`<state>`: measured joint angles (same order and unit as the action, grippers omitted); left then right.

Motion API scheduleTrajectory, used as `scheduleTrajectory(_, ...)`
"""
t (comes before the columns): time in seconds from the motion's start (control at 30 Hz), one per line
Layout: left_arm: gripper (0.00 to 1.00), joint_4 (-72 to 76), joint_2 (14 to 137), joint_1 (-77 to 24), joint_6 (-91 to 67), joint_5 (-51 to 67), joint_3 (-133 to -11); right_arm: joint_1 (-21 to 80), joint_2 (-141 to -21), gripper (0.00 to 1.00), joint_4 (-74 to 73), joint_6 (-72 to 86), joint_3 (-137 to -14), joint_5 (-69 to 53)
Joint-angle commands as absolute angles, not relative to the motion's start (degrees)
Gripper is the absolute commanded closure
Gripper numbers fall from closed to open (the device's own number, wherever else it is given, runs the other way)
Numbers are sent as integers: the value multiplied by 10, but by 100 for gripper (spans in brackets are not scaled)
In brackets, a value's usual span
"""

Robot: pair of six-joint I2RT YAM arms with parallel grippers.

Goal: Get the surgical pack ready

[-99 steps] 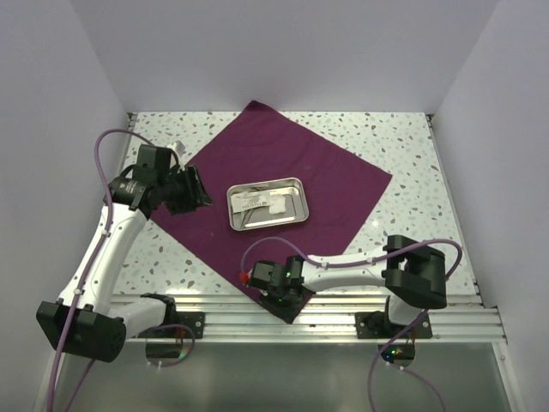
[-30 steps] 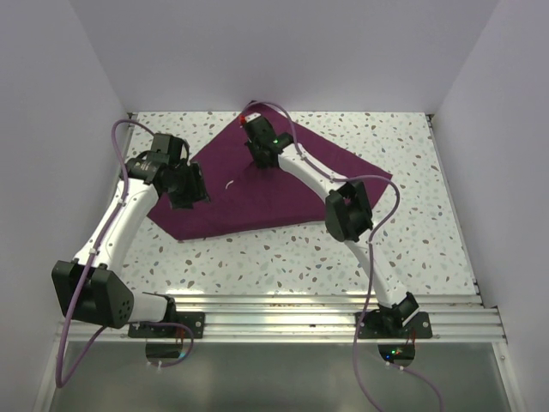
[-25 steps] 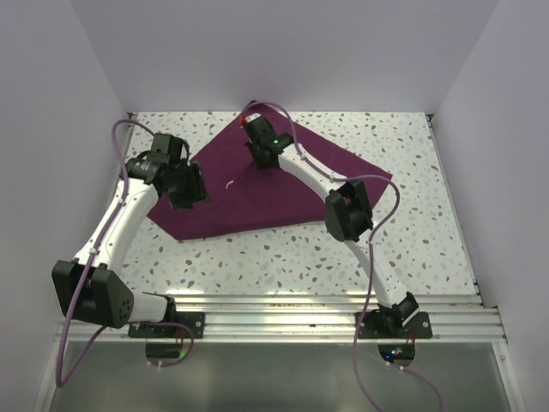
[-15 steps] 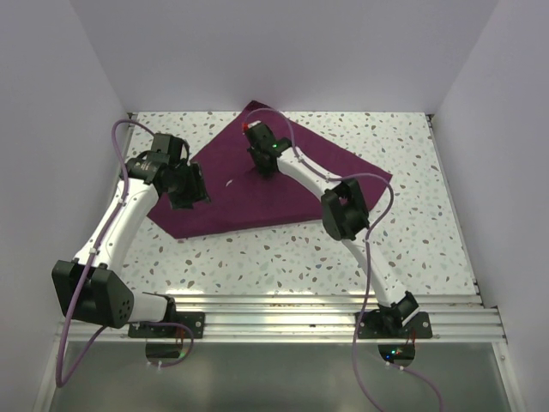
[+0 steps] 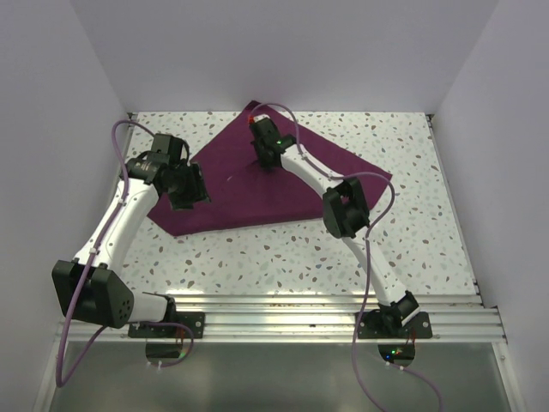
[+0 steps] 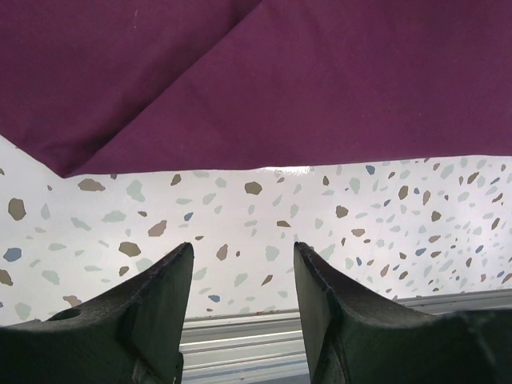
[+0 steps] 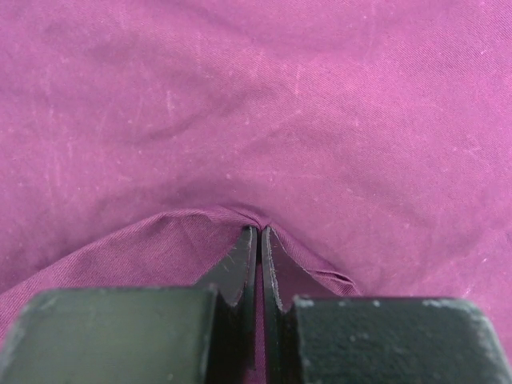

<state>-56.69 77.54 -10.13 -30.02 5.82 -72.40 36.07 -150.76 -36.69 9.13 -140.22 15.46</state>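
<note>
The deep-maroon cloth (image 5: pixel 257 196) lies folded over itself on the speckled table, its near fold edge running from left to right. The steel tray, instruments and pads are hidden under the fold. My right gripper (image 5: pixel 271 161) reaches to the far part of the cloth and is shut on a pinched ridge of the fabric; in the right wrist view the gripper (image 7: pixel 259 234) has the cloth (image 7: pixel 264 104) bunched between its tips. My left gripper (image 5: pixel 190 190) is open and empty beside the cloth's left corner. In the left wrist view this gripper (image 6: pixel 242 264) hovers over bare table, the cloth's edge (image 6: pixel 264 104) beyond it.
The speckled table (image 5: pixel 403 240) is bounded by white walls at the back and sides. A metal rail (image 5: pixel 300 305) runs along the near edge and also shows in the left wrist view (image 6: pixel 240 336). The right arm's elbow (image 5: pixel 343 206) stands over the cloth's right part.
My right gripper has carried the cloth's near corner over the tray to the far side, covering it. In the last second it shifted slightly farther right. The left arm has barely moved.
</note>
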Motion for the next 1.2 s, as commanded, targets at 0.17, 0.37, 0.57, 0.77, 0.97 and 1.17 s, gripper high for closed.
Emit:
scheduleTrajectory(0.17,43,-568,764,-98,-311,70,-719,351,-1542,99,-343,109,-1440,169)
scheduleTrajectory(0.37,43,-569,759,-98,-315,73,-714,343,-1546,98,-346,123,-1438,172)
scheduleTrajectory(0.57,43,-558,757,-98,-318,78,-703,340,-1521,89,-352,125,-1403,156)
scheduleTrajectory(0.77,43,-538,782,-98,-320,88,-696,340,-1503,64,-366,130,-1429,141)
scheduleTrajectory(0.97,44,-512,835,-98,-329,105,-722,331,-1498,40,-362,132,-1460,136)
scheduleTrajectory(1.17,62,-488,885,-98,-336,92,-721,319,-1455,37,-359,144,-1467,130)
